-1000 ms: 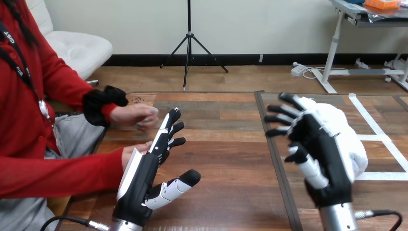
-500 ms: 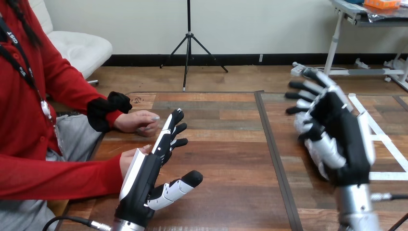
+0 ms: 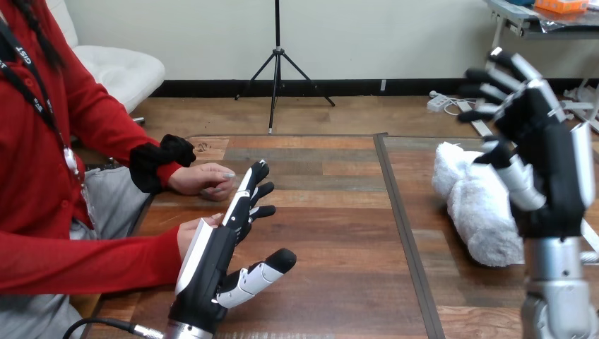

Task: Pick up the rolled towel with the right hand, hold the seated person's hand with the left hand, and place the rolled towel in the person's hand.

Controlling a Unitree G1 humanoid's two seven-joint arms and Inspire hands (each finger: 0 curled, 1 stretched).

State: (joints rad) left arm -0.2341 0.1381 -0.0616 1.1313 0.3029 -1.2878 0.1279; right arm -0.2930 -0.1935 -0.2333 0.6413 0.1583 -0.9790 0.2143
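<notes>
Wooden tabletop [image 3: 332,233] spans the view. Straight, spread fingers [image 3: 519,67] of the right hand [image 3: 547,169] hold nothing, raised above the rolled towel [image 3: 477,208], which lies on the tabletop's right side. The left hand [image 3: 212,261], its fingers [image 3: 251,187] straight, stands edge-up beside the person's nearer hand [image 3: 189,233], not curled round it.

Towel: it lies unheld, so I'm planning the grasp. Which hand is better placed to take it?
Right. The right hand, open, hangs well above the towel; the left hand is far off at the left, beside the person's nearer hand.
</notes>
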